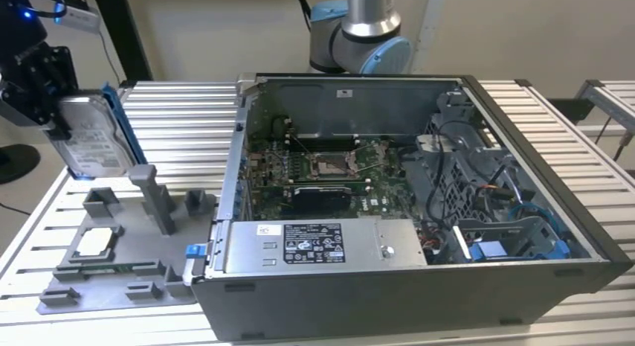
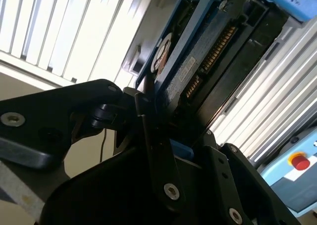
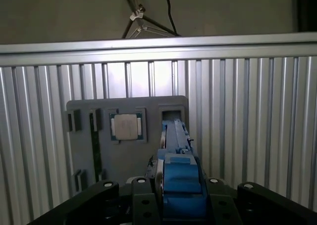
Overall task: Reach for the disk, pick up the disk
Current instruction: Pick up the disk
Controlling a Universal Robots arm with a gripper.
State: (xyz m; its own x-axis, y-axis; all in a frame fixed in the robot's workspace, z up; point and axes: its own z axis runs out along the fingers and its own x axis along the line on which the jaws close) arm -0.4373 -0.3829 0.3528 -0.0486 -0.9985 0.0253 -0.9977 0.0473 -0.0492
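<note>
The disk (image 1: 97, 141), a silver hard drive with a white label in a blue bracket, hangs upright in the air at the exterior view's upper left, above the grey fixture tray (image 1: 119, 290). My black gripper (image 1: 55, 111) is shut on its upper end. In the first wrist view the disk (image 3: 177, 168) appears edge-on between the fingers, with the gripper (image 3: 178, 191) clamped on it and the tray's empty slot (image 3: 173, 113) beyond. The second wrist view shows the disk's connector edge (image 2: 200, 61) reaching away from the gripper (image 2: 173, 136).
A small silver chip (image 1: 94, 243) lies in a recess of the tray. The open computer case (image 1: 397, 305) stands to the exterior view's right of the tray, with a silver labelled box (image 1: 317, 245) inside. The arm's base (image 1: 358, 33) rises behind the case. Ribbed aluminium table (image 1: 178, 115) lies all around.
</note>
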